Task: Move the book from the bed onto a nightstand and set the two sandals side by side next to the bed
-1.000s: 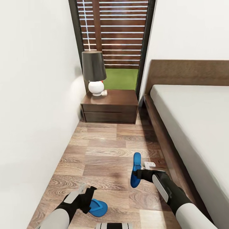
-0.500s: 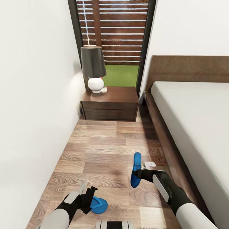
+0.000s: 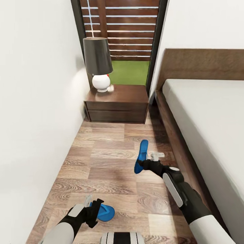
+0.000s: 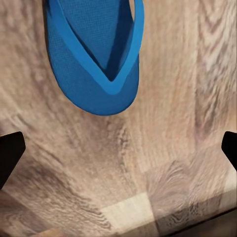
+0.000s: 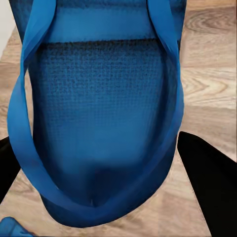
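One blue sandal [image 3: 141, 156] is clamped in the right gripper [image 3: 146, 163], held on edge above the wood floor [image 3: 101, 159] just beside the bed [image 3: 203, 115]; in the right wrist view its sole [image 5: 98, 123] sits between the two dark fingers. The second sandal [image 3: 103, 212] lies flat on the floor by the left gripper [image 3: 90, 207], whose fingers stand apart and clear of it. The nightstand [image 3: 117, 107] stands against the window wall, carrying a black-shaded lamp [image 3: 97, 62]. Since a second ago the right arm has carried its sandal forward, nearer the nightstand; the other sandal has not moved.
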Controlling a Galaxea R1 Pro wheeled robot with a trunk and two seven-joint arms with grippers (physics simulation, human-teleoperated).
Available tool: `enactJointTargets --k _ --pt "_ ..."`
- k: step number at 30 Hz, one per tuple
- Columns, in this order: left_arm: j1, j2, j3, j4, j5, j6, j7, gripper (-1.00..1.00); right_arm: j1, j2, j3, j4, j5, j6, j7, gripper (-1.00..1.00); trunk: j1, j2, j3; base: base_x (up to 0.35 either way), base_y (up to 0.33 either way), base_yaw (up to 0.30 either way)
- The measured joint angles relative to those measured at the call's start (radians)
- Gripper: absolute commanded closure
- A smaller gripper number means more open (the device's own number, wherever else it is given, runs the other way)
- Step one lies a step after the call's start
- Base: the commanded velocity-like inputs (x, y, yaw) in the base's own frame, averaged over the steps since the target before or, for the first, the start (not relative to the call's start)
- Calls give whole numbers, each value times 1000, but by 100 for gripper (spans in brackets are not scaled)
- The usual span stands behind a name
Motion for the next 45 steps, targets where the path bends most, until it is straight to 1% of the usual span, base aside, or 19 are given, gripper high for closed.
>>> enactJointTargets --k 3,7,14,21,28,30,35,39,45 --pt "0 0 0 -1 0 0 -1 -100 3 2 0 -63 2 -37 0 100 1 -1 -12 0 0 0" --pt "0 0 0 -2 0 0 -1 -100 3 0 0 -79 4 -46 1 100 3 -2 -27 0 0 0" --pt "0 0 0 -2 0 0 -1 -100 3 -7 -1 -90 2 -38 3 100 6 -3 -54 0 0 0" --pt "0 0 0 -3 0 0 -2 -100 3 -7 -1 -90 3 -37 2 100 6 -3 -54 7 0 0" --pt "0 0 0 -2 0 0 -3 -100 3 -6 -1 -89 3 -37 2 100 6 -3 -54 115 0 0" --pt "0 0 0 -1 0 0 -11 -100 3 -6 0 -89 3 -37 2 100 6 -3 -54 39 0 0" --pt "0 0 0 0 0 -1 -59 -100 3 -6 0 -89 3 -37 2 100 6 -3 -54 139 -41 0" --pt "0 0 0 1 0 -1 -68 -100 3 -6 0 -89 3 -37 2 100 6 -3 -54 275 -89 0" --pt "0 0 1 1 0 -1 -74 -100 3 -3 0 -89 3 -37 1 100 6 -3 -54 68 -23 0"
